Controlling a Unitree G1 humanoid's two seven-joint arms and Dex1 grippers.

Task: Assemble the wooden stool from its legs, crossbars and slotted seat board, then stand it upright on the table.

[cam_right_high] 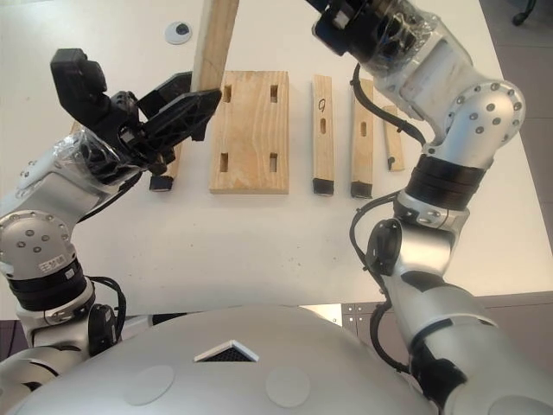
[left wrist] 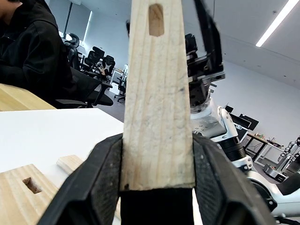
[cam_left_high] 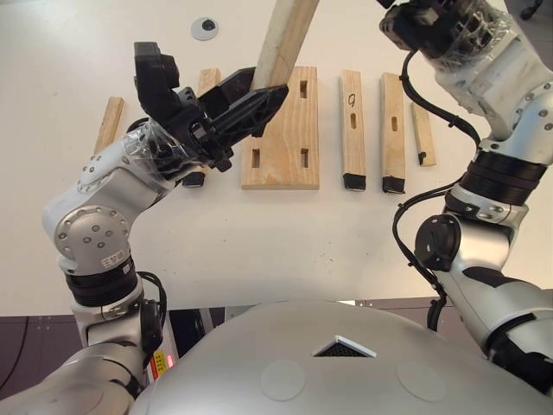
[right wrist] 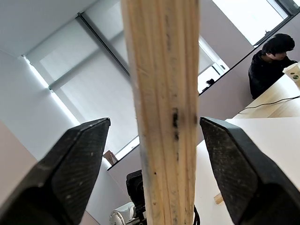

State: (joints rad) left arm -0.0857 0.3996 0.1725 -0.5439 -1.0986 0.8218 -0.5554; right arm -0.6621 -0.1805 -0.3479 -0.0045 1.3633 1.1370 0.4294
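A long wooden leg [cam_left_high: 285, 39] with a black foot is held tilted above the slotted seat board [cam_left_high: 281, 130], which lies flat on the white table. My left gripper [cam_left_high: 263, 91] is shut on the leg just above its foot, over the board. In the left wrist view its black fingers [left wrist: 101, 173] press both sides of the leg [left wrist: 157, 103]. My right gripper [right wrist: 154, 122] is up at the leg's top end, open, with its fingers [right wrist: 79, 164] standing clear of the wood on both sides.
Two more legs [cam_left_high: 352, 130] [cam_left_high: 393, 130] with black feet and a short crossbar [cam_left_high: 422, 134] lie right of the board. Another crossbar [cam_left_high: 110, 125] and a partly hidden leg [cam_left_high: 207, 82] lie to its left. A small round disc [cam_left_high: 205, 28] sits at the back.
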